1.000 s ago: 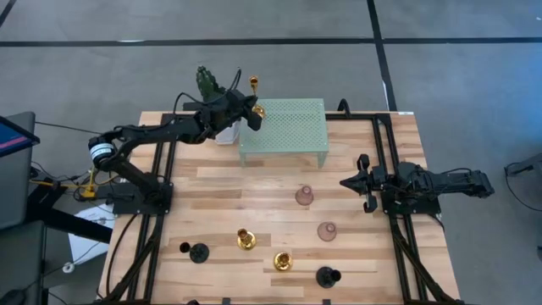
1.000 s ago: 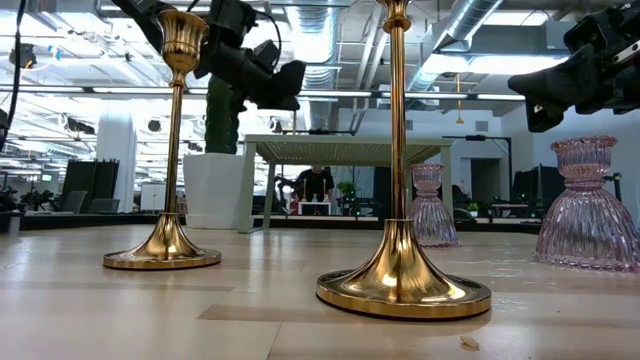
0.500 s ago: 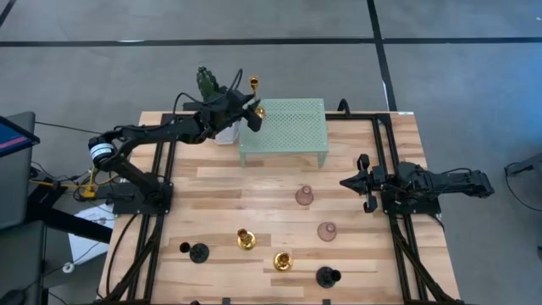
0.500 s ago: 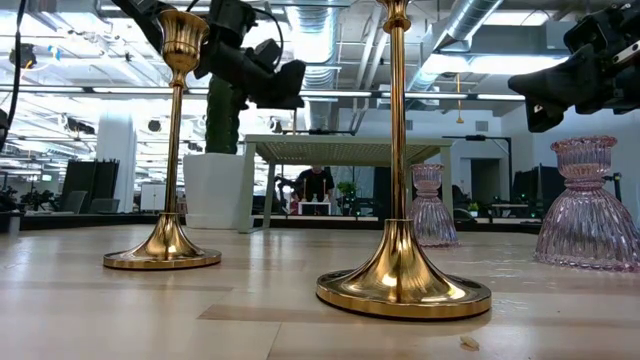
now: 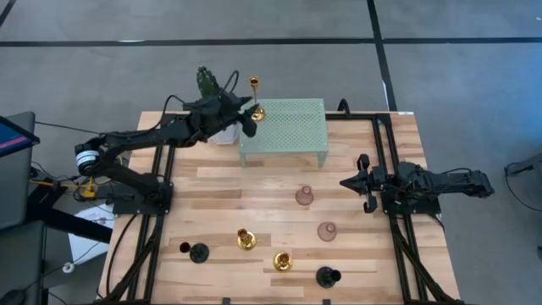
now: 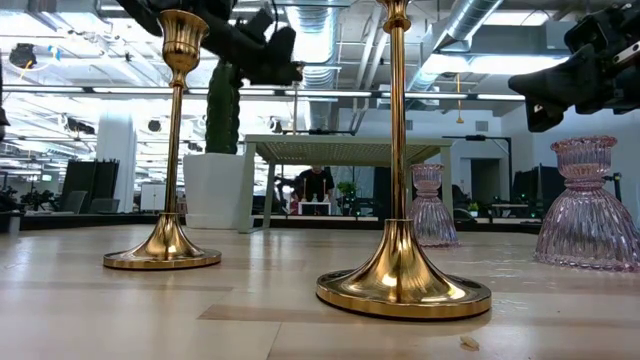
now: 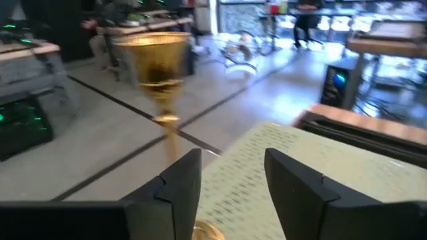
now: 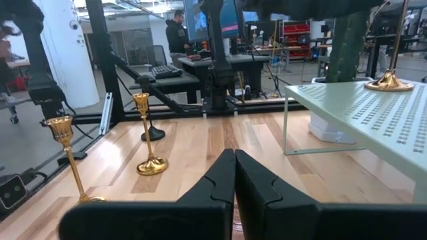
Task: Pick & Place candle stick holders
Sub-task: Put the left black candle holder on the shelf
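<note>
Left gripper (image 5: 246,119) now backed off a touch from a second ago, fingers (image 7: 179,180) spread apart and clear of the gold candle stick holder (image 5: 255,106), left standing upright on the far-left corner of the green mesh shelf (image 5: 284,127), beside the cactus (image 5: 206,81). Right gripper (image 5: 351,182) unchanged, fingers pressed together, parked over the table's right side. Remaining holders unmoved on the wooden table (image 5: 220,182): two gold, two black, two pink glass.

No legible text, label, brand, number or sign appears in any view. A screen (image 8: 200,17) in the room behind the table shows only blurred colour. No writing can be made out on it.
</note>
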### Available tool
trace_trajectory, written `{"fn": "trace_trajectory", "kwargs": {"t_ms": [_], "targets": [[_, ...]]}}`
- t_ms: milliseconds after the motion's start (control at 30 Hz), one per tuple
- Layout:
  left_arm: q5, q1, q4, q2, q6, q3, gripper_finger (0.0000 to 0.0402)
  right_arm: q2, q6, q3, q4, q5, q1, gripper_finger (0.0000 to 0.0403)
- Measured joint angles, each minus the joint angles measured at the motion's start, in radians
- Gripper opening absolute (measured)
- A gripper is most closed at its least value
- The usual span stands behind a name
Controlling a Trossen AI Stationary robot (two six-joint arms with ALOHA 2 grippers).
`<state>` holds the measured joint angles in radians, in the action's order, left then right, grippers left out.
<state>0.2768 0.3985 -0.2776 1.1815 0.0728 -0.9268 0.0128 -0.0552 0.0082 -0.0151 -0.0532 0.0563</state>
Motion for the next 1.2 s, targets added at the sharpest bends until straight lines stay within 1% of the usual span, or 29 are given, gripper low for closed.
{"fn": "trace_trajectory", "kwargs": {"t_ms": [133, 267, 367, 500, 767, 900, 1000, 1067, 1133, 1200], "targets": [[0.000, -0.106, 0.147, -0.062, -0.001, 0.000, 0.0153, 0.000, 0.005, 0.000, 0.000, 0.000, 0.000, 0.0000], [-0.002, -0.254, 0.255, -0.112, 0.004, 0.000, 0.0141, 0.000, 0.005, 0.000, 0.000, 0.000, 0.000, 0.0000], [-0.001, -0.371, 0.340, -0.152, 0.068, 0.000, 0.0132, 0.000, 0.005, 0.000, 0.000, 0.000, 0.000, 0.0000], [0.004, -0.506, 0.428, -0.201, 0.087, 0.022, 0.0116, 0.000, 0.004, 0.000, 0.000, 0.000, 0.000, 0.0000], [0.009, -0.717, 0.436, -0.306, 0.083, 0.171, 0.0083, 0.000, 0.003, 0.000, 0.000, 0.000, 0.000, 0.0000], [0.032, -0.780, 0.430, -0.366, 0.052, 0.247, 0.0055, 0.000, 0.003, 0.000, 0.000, 0.000, 0.000, 0.0000], [0.032, -0.802, 0.413, -0.402, 0.050, 0.292, 0.0031, 0.000, 0.003, 0.000, 0.000, 0.000, 0.000, 0.0000], [0.009, -0.813, 0.390, -0.419, 0.048, 0.325, 0.0018, 0.000, 0.003, 0.000, 0.000, 0.000, 0.000, 0.0000], [-0.048, -0.813, 0.355, -0.429, 0.044, 0.353, 0.0007, 0.000, 0.003, 0.000, 0.000, 0.000, 0.000, 0.0000], [-0.102, -0.813, 0.301, -0.429, 0.042, 0.390, 0.0006, 0.000, 0.003, 0.000, 0.000, 0.000, 0.000, 0.0000]]}}
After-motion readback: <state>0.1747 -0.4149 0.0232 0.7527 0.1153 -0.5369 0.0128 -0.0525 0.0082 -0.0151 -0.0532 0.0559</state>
